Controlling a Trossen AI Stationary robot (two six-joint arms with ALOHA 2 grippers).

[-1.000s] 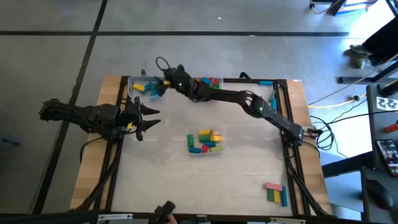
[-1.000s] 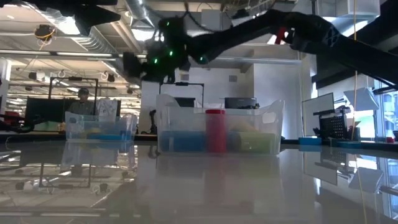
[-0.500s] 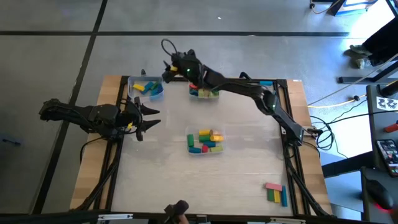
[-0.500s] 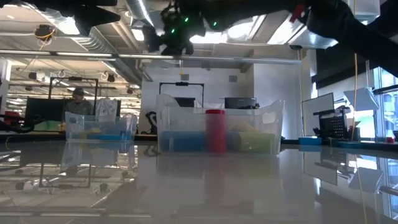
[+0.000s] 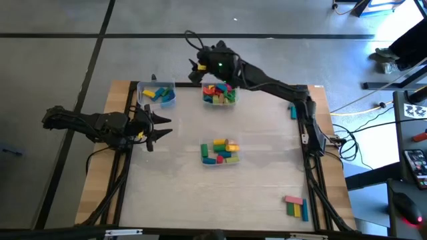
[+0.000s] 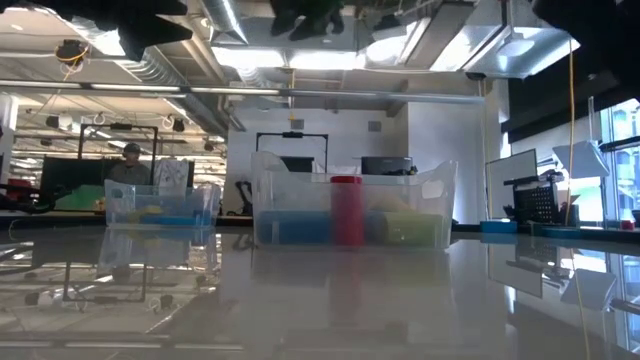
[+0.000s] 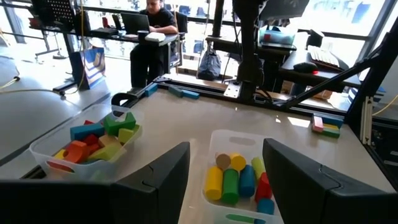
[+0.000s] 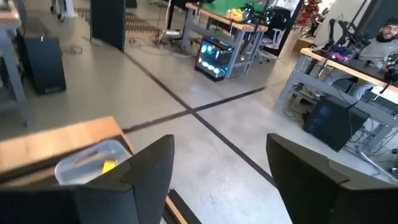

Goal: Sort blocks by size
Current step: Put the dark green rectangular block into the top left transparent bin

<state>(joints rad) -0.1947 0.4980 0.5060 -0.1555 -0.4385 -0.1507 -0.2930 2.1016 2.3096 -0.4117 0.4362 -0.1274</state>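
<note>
The blocks lie in three clear tubs: blue and yellow ones in the far-left tub (image 5: 158,93), mixed colours in the far-middle tub (image 5: 219,95) and in the centre tub (image 5: 220,151). A few loose blocks (image 5: 295,205) lie at the table's near right corner. My right gripper (image 5: 194,67) hangs open high above the table's far edge, between the two far tubs; its wrist view shows its fingers (image 8: 311,174) apart with nothing between them. My left gripper (image 5: 163,127) waits open at the table's left, pointing level at the centre tub (image 7: 239,177).
A small blue piece (image 5: 292,110) lies by the frame rail at the far right. Bare tabletop (image 5: 173,193) stretches across the near half. Beyond the far edge is the room's floor, with desks and a seated person (image 7: 152,18) farther off.
My right gripper has risen from just over the far-left tub and swung toward the table's far edge, high enough that only its tips show at the top of the low view. It has rolled a little. Its fingers stay apart. The blocks and tubs have not moved.
</note>
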